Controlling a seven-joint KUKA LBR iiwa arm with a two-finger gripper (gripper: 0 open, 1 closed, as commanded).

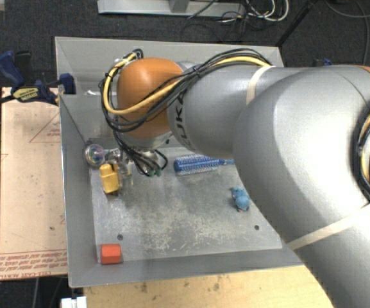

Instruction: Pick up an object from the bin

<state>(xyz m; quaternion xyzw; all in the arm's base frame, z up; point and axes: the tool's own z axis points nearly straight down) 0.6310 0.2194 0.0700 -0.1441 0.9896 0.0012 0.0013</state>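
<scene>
My gripper point(126, 162) reaches down below the orange dome to the bin floor at the left side. A small yellow block-shaped thing point(109, 179) lies right against its lower left; whether the two touch I cannot tell. A shiny, clear roundish thing point(95, 153) sits just to the gripper's left, near the bin's left wall. A blue ribbed brush-like bar point(196, 165) lies to the right of the gripper, partly under the arm.
A small light-blue lump point(240, 199) rests toward the right of the floor by the arm. An orange-red cube point(110, 254) sits in the front left corner. The big grey arm covers the bin's back and right.
</scene>
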